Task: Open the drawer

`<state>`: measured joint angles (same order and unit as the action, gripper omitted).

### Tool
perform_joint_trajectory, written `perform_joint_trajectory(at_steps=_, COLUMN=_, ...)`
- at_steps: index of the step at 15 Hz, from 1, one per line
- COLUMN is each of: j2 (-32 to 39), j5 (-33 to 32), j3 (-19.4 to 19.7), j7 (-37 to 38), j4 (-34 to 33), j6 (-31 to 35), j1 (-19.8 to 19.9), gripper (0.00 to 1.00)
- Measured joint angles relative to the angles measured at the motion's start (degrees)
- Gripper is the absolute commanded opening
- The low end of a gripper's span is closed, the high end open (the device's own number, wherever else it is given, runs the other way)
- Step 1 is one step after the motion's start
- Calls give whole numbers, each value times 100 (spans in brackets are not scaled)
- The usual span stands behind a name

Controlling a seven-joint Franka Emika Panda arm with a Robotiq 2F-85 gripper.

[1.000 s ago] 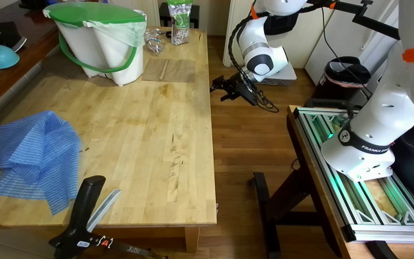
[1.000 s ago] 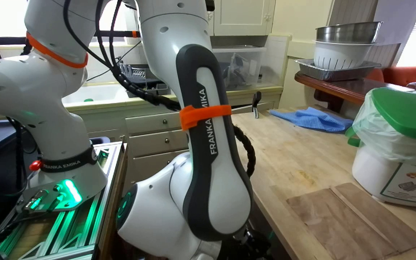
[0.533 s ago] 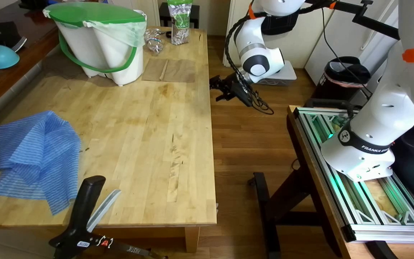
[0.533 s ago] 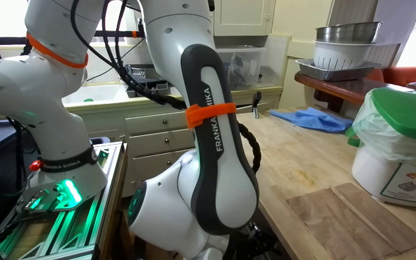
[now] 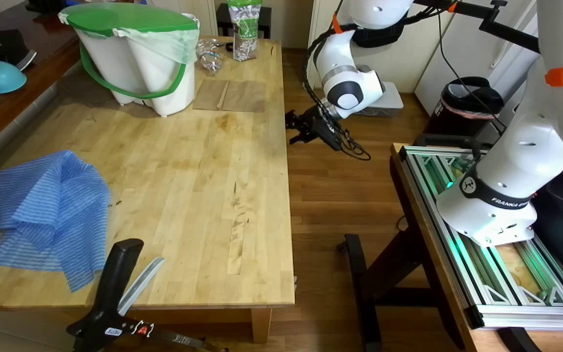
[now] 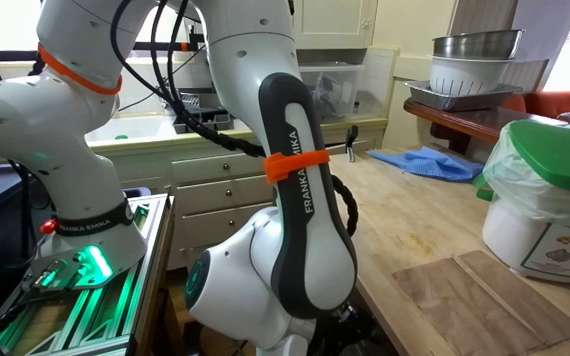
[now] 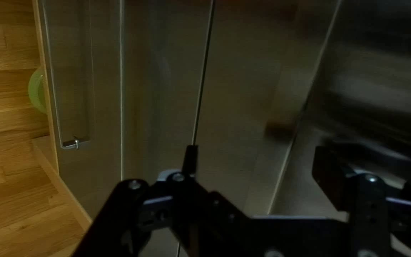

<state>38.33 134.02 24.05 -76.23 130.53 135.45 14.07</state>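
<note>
Drawer, not clearly discernible, likely under the table (image 5: 193,195): seat the spread fingers (image 7: 328,182) squarely, then pull straight out.

gripper (image 5: 292,130): just beside table (image 5: 203,186), contact unclear | blue cloth (image 5: 49,215): crumpled on table

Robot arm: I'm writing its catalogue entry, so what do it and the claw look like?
The arm is glossy white with a dark grey panel, FRANKA EMIKA lettering, orange straps and black cables. The claw is black, two-fingered and angular, with silvery screws.
</note>
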Motion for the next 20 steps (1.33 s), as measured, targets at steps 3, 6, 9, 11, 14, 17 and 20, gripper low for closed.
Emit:
perform_joint_trajectory(at_steps=3, j2=84, j5=0, j3=-27, j7=0, j4=-16, j6=-4, j1=-35, gripper=66)
perform_joint_trajectory(at_steps=6, j2=154, j5=0, j3=-29, j7=3, j4=-24, j6=-12, j1=-70, gripper=57)
perform_joint_trajectory(at_steps=9, j2=171, j5=0, j3=-28, j7=10, j4=-65, j6=-75, j1=-73, gripper=32)
perform_joint_trajectory(at_steps=11, j2=177, j5=0, j3=-28, j7=15, j4=-86, j6=-86, j1=-74, gripper=19)
perform_joint_trajectory(at_steps=14, j2=159, j5=-1, j3=-28, j7=20, j4=-108, j6=-147, j1=-89, gripper=0)
perform_joint_trajectory(at_steps=17, j2=164, j5=-114, j3=-10, j7=172, j4=-116, j6=-165, j1=-89, gripper=4)
perform_joint_trajectory(at_steps=20, j2=161, j5=-506, j3=74, j7=390, j4=-87, j6=-165, j1=-85, gripper=0)
